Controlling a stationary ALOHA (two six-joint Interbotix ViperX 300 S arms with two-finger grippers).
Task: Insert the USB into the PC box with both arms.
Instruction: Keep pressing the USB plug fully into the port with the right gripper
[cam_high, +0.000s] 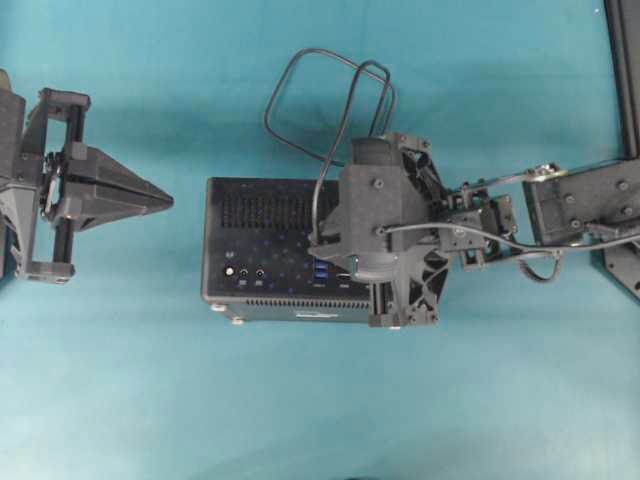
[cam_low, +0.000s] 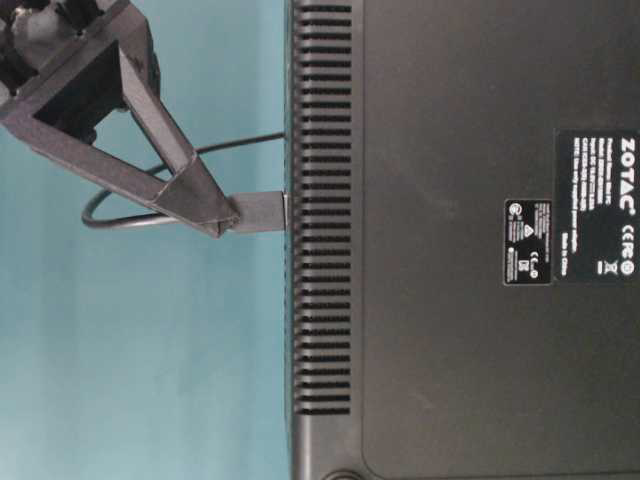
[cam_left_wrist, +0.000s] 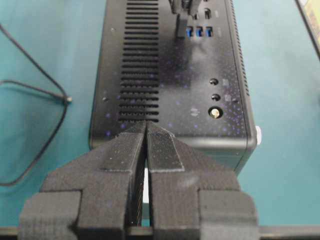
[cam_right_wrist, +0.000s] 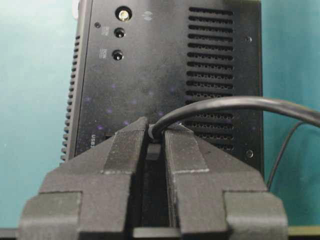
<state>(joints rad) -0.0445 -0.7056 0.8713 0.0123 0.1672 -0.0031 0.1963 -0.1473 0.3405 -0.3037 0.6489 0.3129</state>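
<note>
The PC box (cam_high: 260, 235) lies on the teal table with its port face up; it also fills the table-level view (cam_low: 450, 250). My right gripper (cam_high: 330, 250) reaches over its right part and is shut on the USB plug (cam_low: 258, 212), whose end meets the box's face by the blue ports (cam_left_wrist: 200, 33). The right wrist view shows the plug (cam_right_wrist: 154, 150) between the fingers and the cable (cam_right_wrist: 225, 105) arching away. The cable's loop (cam_high: 330, 100) lies behind the box. My left gripper (cam_high: 165, 202) is shut and empty, a short gap left of the box (cam_left_wrist: 175, 75).
Round jacks (cam_high: 245, 272) and a silver foot (cam_high: 237, 320) sit near the box's front edge. A black frame (cam_high: 625, 70) runs along the right border. Loose cable (cam_left_wrist: 50, 90) lies on the table beside the box.
</note>
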